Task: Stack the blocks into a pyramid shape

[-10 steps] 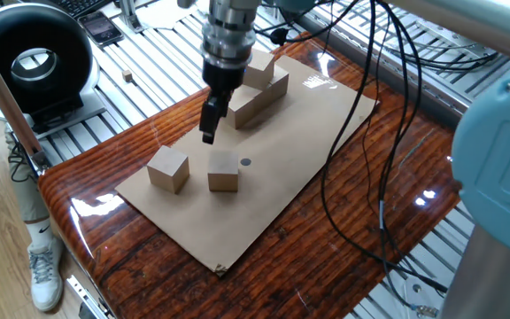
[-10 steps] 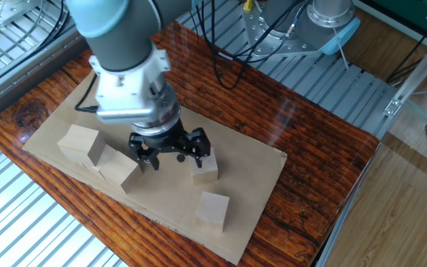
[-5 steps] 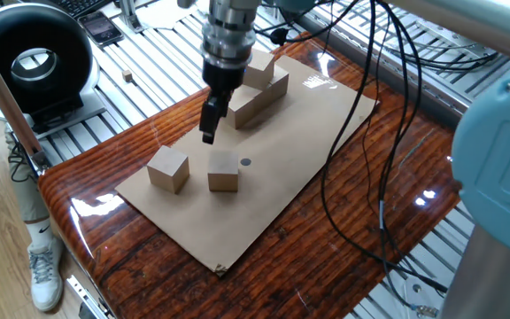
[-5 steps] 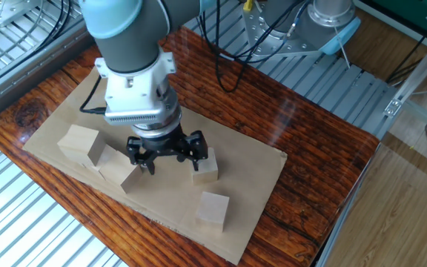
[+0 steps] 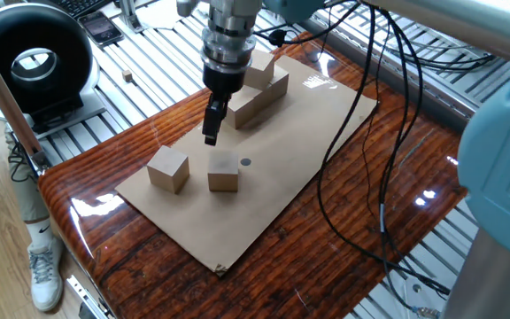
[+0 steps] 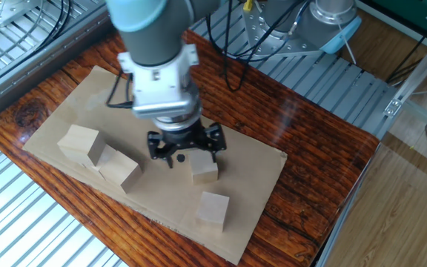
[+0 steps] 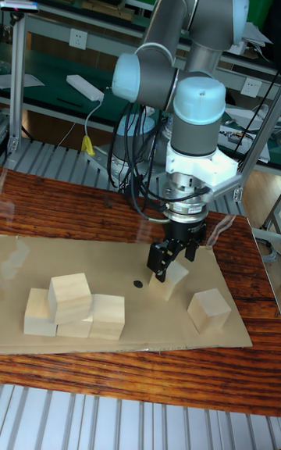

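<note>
Two loose tan blocks lie on the cardboard: one just under my gripper, the other a little farther out. My gripper hovers over the nearer block, open, its fingers spread wide with nothing between them. Several more blocks form a low pile, with one cube resting on the lower ones. The pile is only a partial pyramid shape.
A cardboard sheet covers the wooden table and carries a small dark dot. A black ring-shaped device and a tiny wooden cube sit off the table. Cables hang over the right side.
My gripper has moved only a little and sits over the nearer loose block, still open. No block has moved.
</note>
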Robot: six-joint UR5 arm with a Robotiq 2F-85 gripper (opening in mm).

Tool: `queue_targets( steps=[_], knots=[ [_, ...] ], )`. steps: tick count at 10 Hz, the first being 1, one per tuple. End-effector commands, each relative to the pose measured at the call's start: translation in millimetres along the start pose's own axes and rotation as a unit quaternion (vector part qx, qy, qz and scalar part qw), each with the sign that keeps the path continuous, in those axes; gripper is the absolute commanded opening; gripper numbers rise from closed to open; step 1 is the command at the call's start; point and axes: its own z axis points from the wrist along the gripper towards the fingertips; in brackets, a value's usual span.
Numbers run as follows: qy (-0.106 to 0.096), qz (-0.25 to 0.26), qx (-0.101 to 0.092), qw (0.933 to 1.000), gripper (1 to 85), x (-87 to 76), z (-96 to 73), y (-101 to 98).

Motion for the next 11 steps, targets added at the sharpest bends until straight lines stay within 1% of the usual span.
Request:
queue_targets(
  steps=[1, 3, 5, 7, 8, 10, 11],
  knots=[
    [-0.002, -0.022, 0.005, 0.9998, 85.0, 7.9, 16.8, 9.2],
    [-0.011, -0.029, 0.009, 0.9995, 85.0, 12.4, 27.7, 3.8],
    [-0.018, -0.036, -0.001, 0.9992, 85.0, 14.0, 34.4, 3.9],
    [-0.031, -0.041, -0.015, 0.9985, 85.0, 13.6, 42.8, 5.1],
    [-0.035, -0.042, -0.017, 0.9983, 84.7, 12.4, 44.9, 4.4],
    [-0.039, -0.033, -0.012, 0.9986, 72.0, 9.7, 45.6, 1.0],
    [-0.041, -0.024, -0.012, 0.9988, 66.0, 8.0, 45.0, 1.7]
  ],
)
